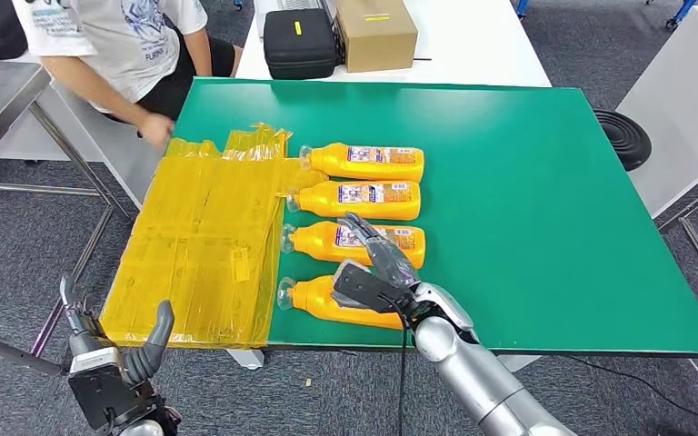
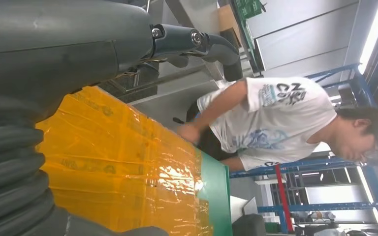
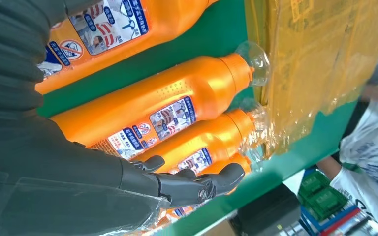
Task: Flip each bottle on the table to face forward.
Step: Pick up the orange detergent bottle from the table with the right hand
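Here, four orange bottles lie on their sides in a column at the middle of the head view on the green counter (image 1: 554, 182), necks toward the yellow film (image 1: 200, 254) at left. The right hand (image 1: 377, 268) hovers, fingers spread and holding nothing, over the nearest bottle (image 1: 327, 300), whose upturned side shows a label, like the others. The left hand (image 1: 114, 350) hangs open at lower left. Smooth rigid plastic looks slippery; grip mid-body, across the width.
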Controlling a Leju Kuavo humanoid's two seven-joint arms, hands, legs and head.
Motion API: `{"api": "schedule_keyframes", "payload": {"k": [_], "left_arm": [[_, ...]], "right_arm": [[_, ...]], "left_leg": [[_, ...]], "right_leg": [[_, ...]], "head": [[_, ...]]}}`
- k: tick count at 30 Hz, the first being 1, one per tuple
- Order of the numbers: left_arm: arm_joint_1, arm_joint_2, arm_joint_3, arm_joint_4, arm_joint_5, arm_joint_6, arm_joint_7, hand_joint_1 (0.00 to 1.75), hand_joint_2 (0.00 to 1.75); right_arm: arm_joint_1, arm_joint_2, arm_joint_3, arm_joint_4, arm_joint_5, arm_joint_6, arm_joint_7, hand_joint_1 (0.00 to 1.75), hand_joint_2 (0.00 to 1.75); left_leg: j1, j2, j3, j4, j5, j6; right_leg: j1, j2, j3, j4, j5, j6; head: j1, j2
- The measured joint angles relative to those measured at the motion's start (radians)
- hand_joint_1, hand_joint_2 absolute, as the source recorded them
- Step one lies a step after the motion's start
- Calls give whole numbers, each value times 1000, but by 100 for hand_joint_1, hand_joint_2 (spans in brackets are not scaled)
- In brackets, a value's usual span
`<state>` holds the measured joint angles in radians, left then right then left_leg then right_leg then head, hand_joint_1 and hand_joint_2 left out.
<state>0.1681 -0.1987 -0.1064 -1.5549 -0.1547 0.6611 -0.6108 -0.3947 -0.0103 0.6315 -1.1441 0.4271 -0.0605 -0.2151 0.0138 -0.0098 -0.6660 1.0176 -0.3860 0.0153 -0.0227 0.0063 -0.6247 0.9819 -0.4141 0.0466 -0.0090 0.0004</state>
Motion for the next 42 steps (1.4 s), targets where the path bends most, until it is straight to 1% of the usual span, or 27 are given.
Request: {"api": "schedule_keyframes", "payload": {"k": [9,14,19,23,30,37,42], "left_arm": [[-22,0,10,8,15,-20,-11,0,175],[-30,0,10,15,19,-27,-12,0,175],[-35,0,11,16,20,-43,-6,0,175],[-37,0,12,20,20,-48,-5,0,175],[-37,0,15,22,19,-51,-2,0,175],[-39,-4,19,23,15,-54,15,0,175],[-45,-8,20,31,14,-56,21,0,175]], "right_arm": [[30,-19,22,-110,38,-31,45,0,175],[76,-51,23,-180,54,-42,60,0,175],[146,-73,15,-228,86,-41,83,0,175],[174,-81,7,-249,92,-41,89,0,175],[189,-88,0,-264,97,-40,94,0,175],[216,-89,-27,-274,150,-24,144,0,175],[215,-93,-54,-274,169,-12,160,0,175]], "left_leg": [[0,0,0,0,0,0],[0,0,0,0,0,0],[0,0,0,0,-1,0],[0,0,0,0,-1,-1],[0,0,0,0,-1,0],[0,0,0,0,-1,0],[0,0,0,0,-1,0]], "right_leg": [[0,0,0,0,0,0],[0,0,0,0,0,0],[0,0,0,0,0,0],[0,0,-1,0,0,0],[0,0,0,0,0,0],[0,0,0,0,0,0],[0,0,0,0,0,0]], "head": [[0,0],[0,0],[0,0],[0,0],[0,0],[0,0],[0,0]]}}
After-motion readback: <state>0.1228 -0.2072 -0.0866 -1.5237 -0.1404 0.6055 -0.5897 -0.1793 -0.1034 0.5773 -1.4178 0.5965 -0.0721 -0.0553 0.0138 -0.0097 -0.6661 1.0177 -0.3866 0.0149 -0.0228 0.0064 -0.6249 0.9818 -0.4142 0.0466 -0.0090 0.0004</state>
